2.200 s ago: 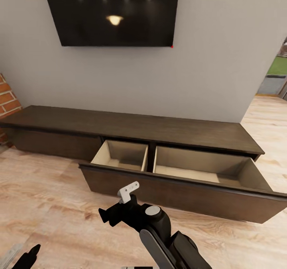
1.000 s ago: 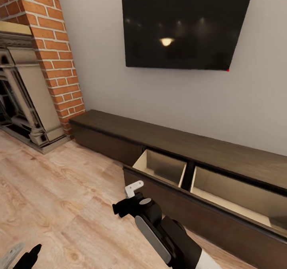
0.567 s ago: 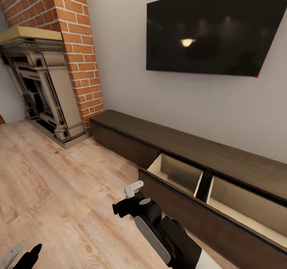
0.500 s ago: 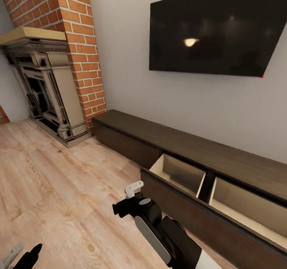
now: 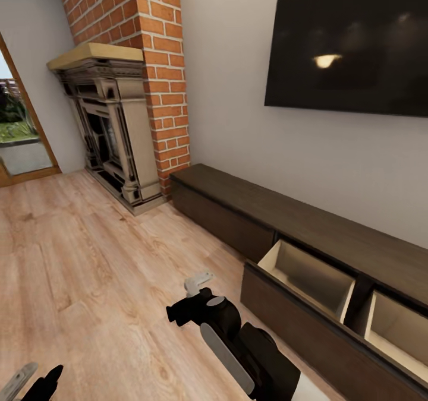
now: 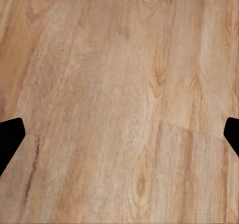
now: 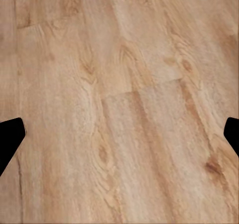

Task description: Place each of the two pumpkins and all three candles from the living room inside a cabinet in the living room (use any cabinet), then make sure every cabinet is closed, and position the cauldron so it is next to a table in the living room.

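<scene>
The cabinet along the wall was found with two drawers pulled out, both apparently empty; stowing and closing were judged outstanding. The left hand and right hand were spread, released, over wooden floor. A brick fireplace was noted.
</scene>
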